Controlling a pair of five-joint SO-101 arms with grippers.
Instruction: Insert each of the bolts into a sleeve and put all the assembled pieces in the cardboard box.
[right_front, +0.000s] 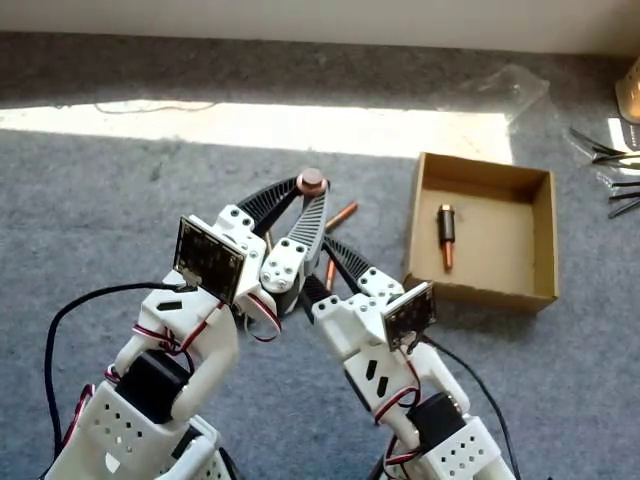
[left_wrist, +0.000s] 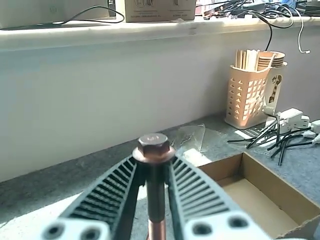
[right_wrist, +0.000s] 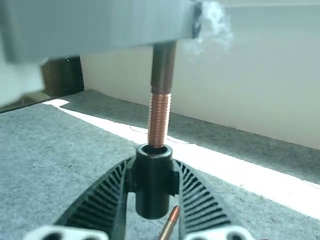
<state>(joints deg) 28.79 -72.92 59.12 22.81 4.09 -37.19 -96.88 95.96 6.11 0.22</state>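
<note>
R gripper (right_wrist: 151, 167) pinches the sleeve (right_wrist: 150, 195), hole up; the bolt (right_wrist: 160, 112) stands straight up over it, thread tip at the hole. L gripper (left_wrist: 154, 162) pinches that bolt under its head, so I think it must go straight down. Farther off: cardboard box (right_front: 545, 240) w/ one done piece (right_front: 446, 235).

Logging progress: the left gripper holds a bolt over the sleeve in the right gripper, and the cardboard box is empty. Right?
No: the cardboard box is not empty; the high view shows one assembled piece lying in it. The left gripper does hold a bolt over the sleeve in the right gripper.
</note>
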